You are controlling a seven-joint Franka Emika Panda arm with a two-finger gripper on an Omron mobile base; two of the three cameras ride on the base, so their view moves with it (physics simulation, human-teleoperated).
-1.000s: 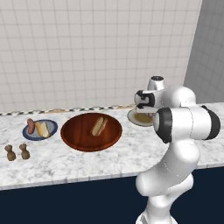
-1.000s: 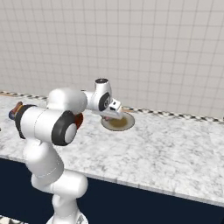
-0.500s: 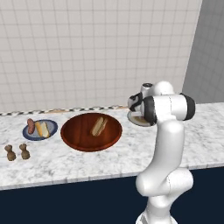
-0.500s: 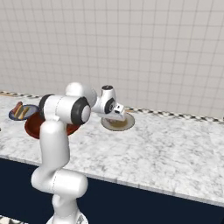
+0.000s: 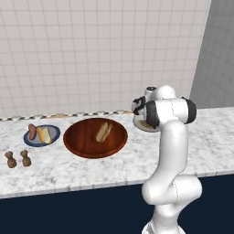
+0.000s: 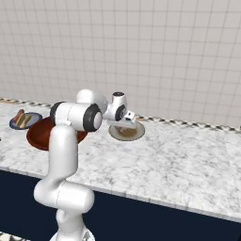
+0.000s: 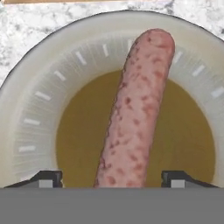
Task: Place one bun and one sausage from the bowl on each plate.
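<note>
Nearest to us in the left base view runs the dark navy cabinet front [image 5: 68, 210], and above it the white-and-grey marbled counter [image 5: 91, 169] stretches across the whole width. On its front left stand two small brown shakers [image 5: 18, 158], side by side and just apart. Behind them sits the blue-grey plate [image 5: 41, 135], carrying one bun [image 5: 44, 135] and one sausage [image 5: 32, 131] lying next to each other. To its right we see the wide wooden bowl [image 5: 95, 137], with a second bun [image 5: 103, 131] resting inside, right of its centre.

Further right, partly hidden behind the arm's elbow, lies the beige plate [image 6: 126, 132]. In the hand view we look straight down on this plate's pale rim [image 7: 35, 109] and tan centre, with a pinkish speckled second sausage [image 7: 135, 109] lying on it between the two finger tips [image 7: 47, 179]. The gripper [image 7: 111, 180] hangs close above the plate with its jaws spread wide; both tips stand clear of the sausage on either side, so we see nothing gripped.

At the back a checkered trim strip [image 6: 188, 123] lines the counter edge, a pale tiled wall [image 5: 100, 50] rises behind it, and a plain grey wall [image 5: 219, 55] closes the right side
</note>
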